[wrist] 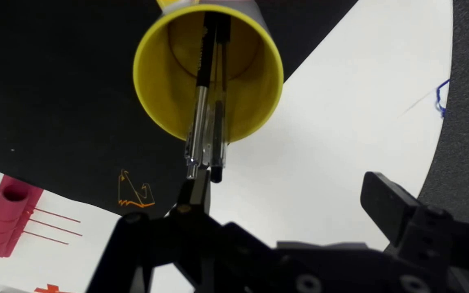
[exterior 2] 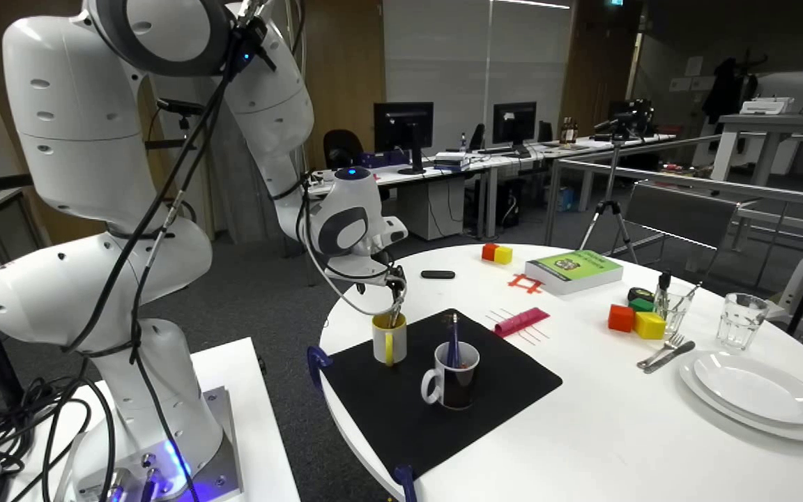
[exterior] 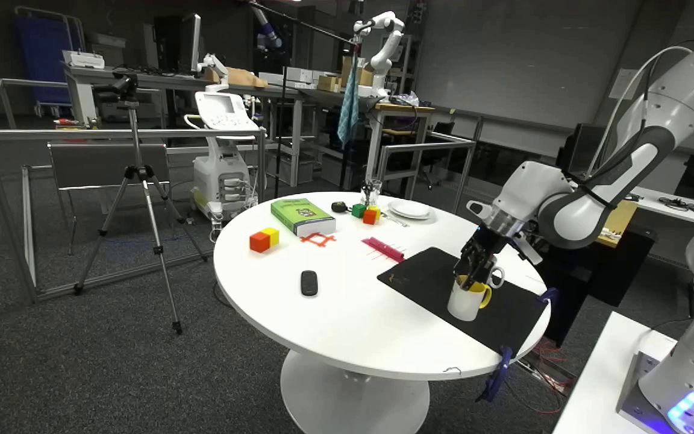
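Observation:
My gripper (wrist: 285, 185) stands open above a white mug with a yellow inside (wrist: 157, 89), nothing between its fingers. The mug (exterior: 463, 303) is upright on a black mat (exterior 2: 513, 387), its yellow handle (exterior 2: 389, 348) showing. Inside it lean a black-and-silver pen (wrist: 204, 73) and a clear pen with a black end (wrist: 219, 134). Their upper ends lie right by one finger (wrist: 197, 189); whether they touch it I cannot tell. A second mug, dark with a white handle (exterior 2: 431, 385), stands nearby on the mat holding a blue pen (exterior 2: 454, 341).
On the round white table (exterior: 347, 301) are a pink holder with thin rods (exterior 2: 520, 321), a green book (exterior 2: 572, 270), coloured cubes (exterior: 264, 240), a black oblong device (exterior: 309, 283) and white plates (exterior 2: 757, 390). Blue clamps (exterior: 496, 377) grip the mat at the table's edge.

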Robot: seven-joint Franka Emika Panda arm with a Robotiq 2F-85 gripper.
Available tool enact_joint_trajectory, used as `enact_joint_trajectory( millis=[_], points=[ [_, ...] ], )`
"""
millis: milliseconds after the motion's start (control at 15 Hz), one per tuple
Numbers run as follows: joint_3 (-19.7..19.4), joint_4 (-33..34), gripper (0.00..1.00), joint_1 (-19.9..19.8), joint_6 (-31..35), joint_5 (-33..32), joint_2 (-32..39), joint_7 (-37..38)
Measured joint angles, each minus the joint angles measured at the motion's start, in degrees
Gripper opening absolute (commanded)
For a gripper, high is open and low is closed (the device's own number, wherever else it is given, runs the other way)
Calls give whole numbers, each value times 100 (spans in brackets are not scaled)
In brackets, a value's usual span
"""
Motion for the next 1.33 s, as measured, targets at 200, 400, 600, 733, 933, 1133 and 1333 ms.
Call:
enact_joint_trajectory(
  millis=[200,400,600,733,933,1133,1333],
  points=[
    [-38,0,100,25,-8,-3,16,-34],
    [-168,9,100,105,-8,-6,16,-120],
    [-335,22,100,222,-28,-7,18,-199],
    [-445,35,100,319,-54,-10,22,-225],
    [-596,50,100,476,-115,-12,23,-229],
    [-733,86,100,638,-226,-13,26,-230],
    [-856,125,100,793,-277,-13,27,-230]
  ],
)
